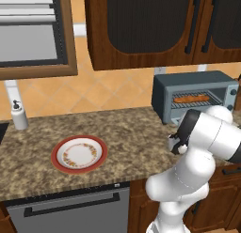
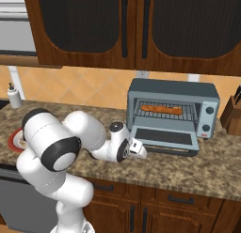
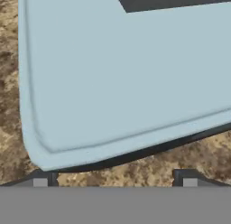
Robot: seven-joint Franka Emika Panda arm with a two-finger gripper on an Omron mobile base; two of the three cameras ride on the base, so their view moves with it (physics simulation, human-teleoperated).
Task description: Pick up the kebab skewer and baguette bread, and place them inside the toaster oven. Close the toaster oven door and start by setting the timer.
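The toaster oven door [image 3: 126, 78] is seen lying open and flat just beyond the spread, empty gripper [image 3: 115, 178], its front edge running across the jaws. Inside the toaster oven [image 2: 174, 93], the baguette bread [image 2: 161, 108] rests lengthwise on the rack; the plate [image 1: 79, 154] is bare. The kebab skewer cannot be made out.

Rendered frames were evenly lit, moderately bright, no distinct light source. Soft shadow sat under the toaster oven door [image 3: 126, 74] on the counter [image 1: 127, 138]. No glare or edge distortion; textures were coarse, slightly pixelated close up.
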